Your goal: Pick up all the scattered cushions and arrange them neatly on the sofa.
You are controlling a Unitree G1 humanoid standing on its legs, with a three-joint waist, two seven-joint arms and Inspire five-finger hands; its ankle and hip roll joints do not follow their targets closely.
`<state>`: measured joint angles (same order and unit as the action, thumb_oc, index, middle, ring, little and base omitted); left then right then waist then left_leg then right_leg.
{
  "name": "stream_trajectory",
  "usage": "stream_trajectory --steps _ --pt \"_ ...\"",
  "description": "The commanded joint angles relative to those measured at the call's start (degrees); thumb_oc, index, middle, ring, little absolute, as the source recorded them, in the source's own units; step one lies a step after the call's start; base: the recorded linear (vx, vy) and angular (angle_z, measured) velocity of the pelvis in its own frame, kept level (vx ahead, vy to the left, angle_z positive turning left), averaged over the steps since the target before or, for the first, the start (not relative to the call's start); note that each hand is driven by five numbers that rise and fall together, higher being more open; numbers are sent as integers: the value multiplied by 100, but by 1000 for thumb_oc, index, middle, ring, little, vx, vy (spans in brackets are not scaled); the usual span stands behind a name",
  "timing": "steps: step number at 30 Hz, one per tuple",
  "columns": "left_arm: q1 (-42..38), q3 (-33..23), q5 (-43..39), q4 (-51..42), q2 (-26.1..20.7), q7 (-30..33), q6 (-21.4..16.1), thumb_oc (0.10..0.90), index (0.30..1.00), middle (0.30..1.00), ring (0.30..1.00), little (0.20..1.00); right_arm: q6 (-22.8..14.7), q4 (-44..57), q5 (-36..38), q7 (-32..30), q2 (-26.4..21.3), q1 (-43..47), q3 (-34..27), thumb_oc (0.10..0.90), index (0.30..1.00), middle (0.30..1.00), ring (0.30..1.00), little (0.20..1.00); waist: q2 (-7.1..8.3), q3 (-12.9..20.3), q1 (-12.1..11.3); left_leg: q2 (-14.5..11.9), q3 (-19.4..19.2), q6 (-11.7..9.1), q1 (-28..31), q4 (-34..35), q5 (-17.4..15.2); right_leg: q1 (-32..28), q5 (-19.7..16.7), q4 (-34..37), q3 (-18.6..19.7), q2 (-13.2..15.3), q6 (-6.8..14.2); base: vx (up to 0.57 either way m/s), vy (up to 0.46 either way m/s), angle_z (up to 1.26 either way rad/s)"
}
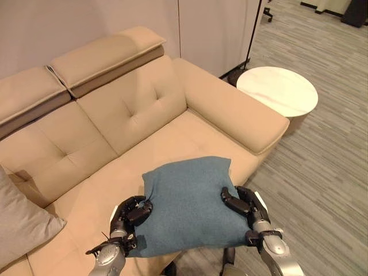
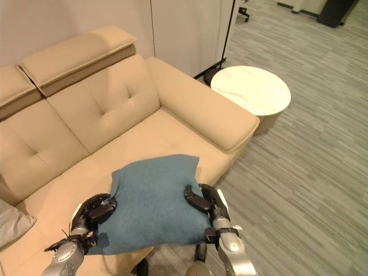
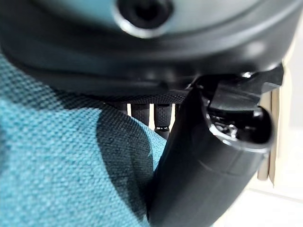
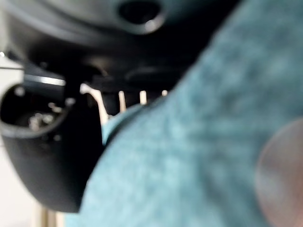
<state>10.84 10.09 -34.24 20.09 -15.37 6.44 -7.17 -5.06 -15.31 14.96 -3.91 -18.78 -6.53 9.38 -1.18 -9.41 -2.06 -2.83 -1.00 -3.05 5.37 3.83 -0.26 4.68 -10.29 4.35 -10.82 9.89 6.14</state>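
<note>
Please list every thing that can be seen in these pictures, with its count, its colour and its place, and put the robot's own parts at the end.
Blue-teal woven fabric cushion: one, blue-teal, held between both hands above the front edge of the sofa seat.
Grey fabric cushion: one, grey, on the sofa seat at the robot's far left.
Beige tufted leather sofa: one, beige, against the wall, with raised headrests.
Round white marble-top side table: one, white, on the floor beside the sofa's armrest.
Grey striped floor: grey, to the robot's right.
Left hand: one, dark, curled round the cushion's left edge.
Right hand: one, dark, curled round its right edge.
</note>
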Motion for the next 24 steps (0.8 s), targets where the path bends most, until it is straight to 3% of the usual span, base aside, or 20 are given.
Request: stream_trajectory --steps 1,4,6,7,8,9,11,13,20,21,24 --pt "-856 408 -48 -846 156 -495 -701 400 300 300 300 300 -873 1063 139 105 1 695 -18 400 300 300 300 300 194 275 21 -248 -82 -204 -435 -1221 -321 -348 991 -413 -382 -174 75 76 -351 17" --pt "-907 470 -38 -858 161 -477 -683 400 300 300 300 300 -883 1063 174 39 -52 705 -46 400 300 300 300 300 230 167 22 -370 -124 -247 -769 -1798 -72 -509 1056 -339 -535 -235 -65 37 -184 65" --pt "-843 434 -49 -868 172 -498 -666 400 300 300 300 300 -838 1065 201 40 -65 623 -86 400 300 300 300 300 288 129 17 -391 -360 -166 -972 -2140 -51 -745 1168 -206 -664 -322 -161 141 -239 26" --pt "-831 440 -43 -861 180 -514 -650 400 300 300 300 300 -840 1078 212 45 -66 606 -98 400 300 300 300 300 309 126 -2 -264 -399 -119 -1087 -2133 -147 -804 1190 -154 -682 -339 -161 223 -243 29" --pt "-803 455 -9 -818 198 -519 -608 400 300 300 300 300 -829 1087 230 36 -50 539 -167 400 300 300 300 300 377 136 0 5 -721 42 -1406 -1964 -368 -939 1233 -35 -770 -376 -151 158 -144 32" --pt "-799 456 -8 -819 199 -519 -607 400 300 300 300 300 -830 1087 230 36 -51 536 -166 400 300 300 300 300 370 122 -11 -6 -728 41 -1391 -1991 -401 -964 1238 -28 -760 -384 -149 146 -104 29" --pt "-801 452 3 -819 185 -521 -582 400 300 300 300 300 -830 1063 237 -13 -20 534 -199 400 300 300 300 300 333 158 7 1 -1100 12 -1576 -1723 -280 -1078 1346 36 -805 -496 -115 116 -29 31" --pt "-798 411 49 -806 149 -511 -562 400 300 300 300 300 -832 1011 244 -53 48 566 -204 400 300 300 300 300 316 187 -55 26 -1582 47 -1759 -1384 124 -1139 1377 50 -867 -621 -138 163 7 31" --pt "-534 221 51 -905 28 -533 -510 400 300 300 300 300 -816 931 182 83 209 595 -33 400 300 300 300 300 450 367 -340 220 -1313 239 -1346 -1092 -53 -1409 1598 -123 -743 -665 -52 192 56 -12" --pt "-503 179 86 -929 -19 -549 -516 400 300 300 300 300 -809 929 153 155 276 610 -5 400 300 300 300 300 494 408 -424 294 -1299 368 -1184 -1017 -171 -1340 1633 -596 -705 -588 35 225 165 6" --pt "-556 173 101 -955 -156 -524 -538 400 300 300 300 300 -783 924 48 226 333 681 18 400 300 300 300 300 395 265 -350 356 -1042 565 -955 -936 -306 -566 1339 -2097 -478 -352 433 112 131 -2"
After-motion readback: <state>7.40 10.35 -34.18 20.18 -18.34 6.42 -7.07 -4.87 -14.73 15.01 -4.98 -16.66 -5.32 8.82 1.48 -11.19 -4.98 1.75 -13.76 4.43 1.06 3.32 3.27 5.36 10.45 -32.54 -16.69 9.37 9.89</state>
